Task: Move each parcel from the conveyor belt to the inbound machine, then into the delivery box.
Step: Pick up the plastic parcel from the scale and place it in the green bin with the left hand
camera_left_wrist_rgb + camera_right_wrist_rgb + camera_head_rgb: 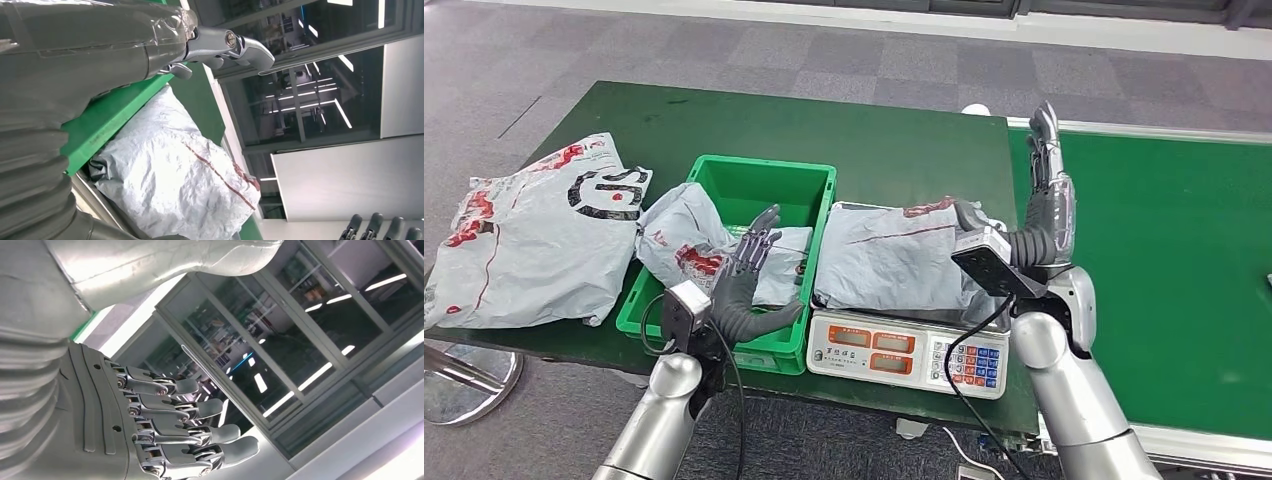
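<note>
A grey parcel with red print lies on the white scale with red displays, the inbound machine; the left wrist view shows the same grey parcel up close. My right hand is raised beside that parcel's right edge, fingers straight up and spread, holding nothing; the right wrist view shows this right hand against windows. My left hand hovers open over the near rim of the green box, fingers spread. Another grey parcel lies in the box, draped over its left wall.
A large white parcel with red and black print lies on the dark green table left of the box. The green conveyor belt runs along the right. A round metal stool base stands by the table's left corner.
</note>
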You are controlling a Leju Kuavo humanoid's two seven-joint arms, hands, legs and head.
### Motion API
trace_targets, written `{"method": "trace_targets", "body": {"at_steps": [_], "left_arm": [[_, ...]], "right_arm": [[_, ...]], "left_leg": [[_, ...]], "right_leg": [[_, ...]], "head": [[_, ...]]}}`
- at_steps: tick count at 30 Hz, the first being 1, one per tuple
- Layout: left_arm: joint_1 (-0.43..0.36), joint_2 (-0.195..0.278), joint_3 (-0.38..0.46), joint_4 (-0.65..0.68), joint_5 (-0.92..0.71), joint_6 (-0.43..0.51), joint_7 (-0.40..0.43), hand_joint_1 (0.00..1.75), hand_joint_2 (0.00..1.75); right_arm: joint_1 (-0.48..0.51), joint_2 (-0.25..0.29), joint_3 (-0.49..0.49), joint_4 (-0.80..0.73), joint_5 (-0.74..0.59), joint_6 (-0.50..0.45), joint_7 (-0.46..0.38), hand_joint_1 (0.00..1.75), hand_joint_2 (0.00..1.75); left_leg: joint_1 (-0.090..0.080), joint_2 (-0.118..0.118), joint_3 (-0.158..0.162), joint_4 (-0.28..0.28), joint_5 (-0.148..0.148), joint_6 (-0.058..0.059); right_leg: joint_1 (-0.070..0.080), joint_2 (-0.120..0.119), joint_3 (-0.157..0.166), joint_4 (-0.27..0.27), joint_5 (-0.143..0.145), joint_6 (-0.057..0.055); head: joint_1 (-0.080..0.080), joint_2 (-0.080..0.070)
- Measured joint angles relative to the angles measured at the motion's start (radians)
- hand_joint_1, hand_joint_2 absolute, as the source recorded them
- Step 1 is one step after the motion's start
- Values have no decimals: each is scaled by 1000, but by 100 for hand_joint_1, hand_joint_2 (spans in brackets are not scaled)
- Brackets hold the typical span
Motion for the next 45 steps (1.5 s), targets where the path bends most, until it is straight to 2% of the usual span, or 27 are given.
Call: {"method": "trace_targets", "body": {"at_steps": [2, 5, 10, 15, 19, 27, 31, 33, 35, 45], "left_arm": [[-20, -5, 0, 20, -20, -5, 5, 0, 175], [-93, -24, -7, 98, -62, -9, 18, 0, 175], [-241, -86, -36, 289, -129, -4, 62, 0, 175], [-355, -155, -113, 489, -272, 55, 208, 0, 175], [-397, -189, -222, 583, -276, 95, 331, 0, 175], [-443, -206, -345, 667, -263, 137, 361, 0, 175], [-465, -206, -425, 693, -321, 174, 478, 0, 175], [-478, -206, -472, 706, -332, 180, 528, 87, 175], [-489, -206, -504, 720, -333, 186, 545, 175, 175], [-514, -205, -513, 755, -385, 244, 529, 175, 175]], "right_arm": [[11, 8, -1, -16, -61, 1, -47, 0, 175], [41, 42, 2, -61, -174, 27, -128, 0, 175], [84, 107, 24, -111, -284, 104, -184, 0, 175], [119, 156, 36, -139, -314, 137, -196, 0, 175], [155, 178, 36, -161, -307, 144, -192, 0, 175], [187, 200, 36, -179, -296, 158, -180, 0, 175], [193, 208, 32, -180, -279, 176, -170, 0, 175], [193, 212, 29, -180, -273, 187, -165, 0, 175], [192, 216, 27, -180, -270, 195, -162, 0, 175], [191, 226, 2, -177, -265, 205, -147, 0, 175]], "left_leg": [[0, 0, 0, 0, 0, 0], [0, 0, 0, 0, 0, 0], [0, -1, 0, 0, 0, 0], [0, -1, 0, 0, 0, 0], [0, -1, 0, 0, -1, 0], [0, 0, 0, 0, 0, 0], [0, 0, 0, 0, 0, 0], [0, 0, 1, 0, 0, 0], [0, 0, 2, 0, -1, 0], [0, 0, 5, 0, 0, 0]], "right_leg": [[0, -1, 0, 0, 0, 0], [0, -1, 0, 0, 0, 0], [0, -1, 0, 0, 0, 0], [0, -1, 1, 0, 0, 0], [0, 0, 0, 0, 0, 0], [0, 0, 1, 0, 0, 0], [0, 0, 1, 0, 0, 0], [0, 0, 2, 0, 0, 0], [0, 0, 3, 0, 0, 0], [0, 0, 6, 0, 0, 0]], "head": [[0, 0], [0, 0], [0, 0], [0, 0], [0, 0], [0, 0], [0, 0], [0, 0], [0, 0], [0, 0]]}}
